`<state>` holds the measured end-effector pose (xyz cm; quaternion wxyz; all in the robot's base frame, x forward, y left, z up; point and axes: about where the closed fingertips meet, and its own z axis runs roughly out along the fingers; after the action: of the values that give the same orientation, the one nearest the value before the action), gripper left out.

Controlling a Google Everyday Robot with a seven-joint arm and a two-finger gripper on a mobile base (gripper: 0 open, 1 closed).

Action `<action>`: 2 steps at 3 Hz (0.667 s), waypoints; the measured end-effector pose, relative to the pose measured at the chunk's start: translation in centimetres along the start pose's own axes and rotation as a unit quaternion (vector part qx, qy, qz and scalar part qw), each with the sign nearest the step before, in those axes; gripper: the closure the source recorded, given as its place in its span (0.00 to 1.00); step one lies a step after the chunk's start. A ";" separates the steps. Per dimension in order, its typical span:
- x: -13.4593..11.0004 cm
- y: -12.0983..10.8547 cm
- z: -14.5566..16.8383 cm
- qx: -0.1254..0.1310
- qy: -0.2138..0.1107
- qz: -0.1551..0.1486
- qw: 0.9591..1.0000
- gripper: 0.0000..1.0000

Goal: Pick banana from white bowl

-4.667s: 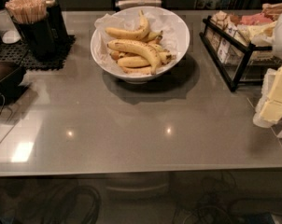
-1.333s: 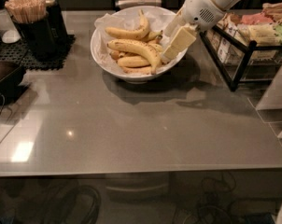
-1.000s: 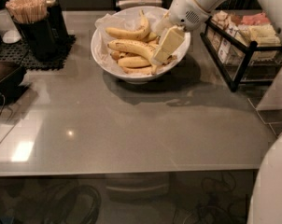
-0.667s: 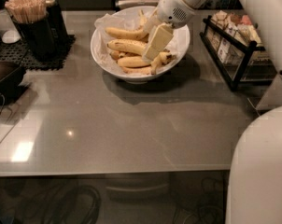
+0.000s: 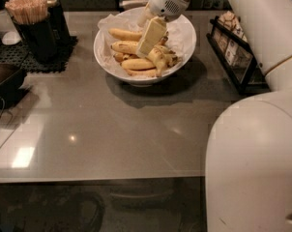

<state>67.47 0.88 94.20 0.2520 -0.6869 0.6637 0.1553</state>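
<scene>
Gripper [image 5: 144, 48]: inside the white bowl [image 5: 187, 47], over its middle. It is a cream slab slanting down and to the left from the wrist [image 5: 166, 1]. Only one flat face shows, but it is open.
Robot shell [image 5: 252, 168]: nearest thing in view, on the near side of the bowl and to its right. The arm climbs past the bowl's right side.
Table [image 5: 97, 134]: grey and glossy, with a long stretch of it on the near side of the bowl.
White bowl: on the table's far half, lined with crumpled paper [image 5: 106, 27].
Near bananas [image 5: 136, 64]: two at the bowl's near wall, lying left to right, below the gripper tip.
Target banana [image 5: 122, 47]: mid-bowl, at the gripper tip, long axis left to right. Its middle passes behind the slab. Whether they touch or are apart, I cannot tell.
Right bananas [image 5: 161, 57]: just right of the tip, angled more steeply and overlapping each other.
Far banana [image 5: 126, 34]: toward the bowl's far left wall, also lying left to right.
Deciding relation (judgement): the tip sits at the target banana's middle, not its right end. It is already roughly centred, to close across the long axis.
Wire rack [image 5: 233, 57]: right of the bowl, apart from it.
Stirrer holder [image 5: 32, 18]: left of the bowl and well apart.
</scene>
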 end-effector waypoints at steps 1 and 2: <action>1.6 -0.7 1.2 -0.003 0.004 0.034 0.999 0.28; 3.4 -0.9 2.1 -0.006 0.004 0.069 0.998 0.29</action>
<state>68.84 -0.81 90.68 0.2335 -0.6414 0.7098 0.1738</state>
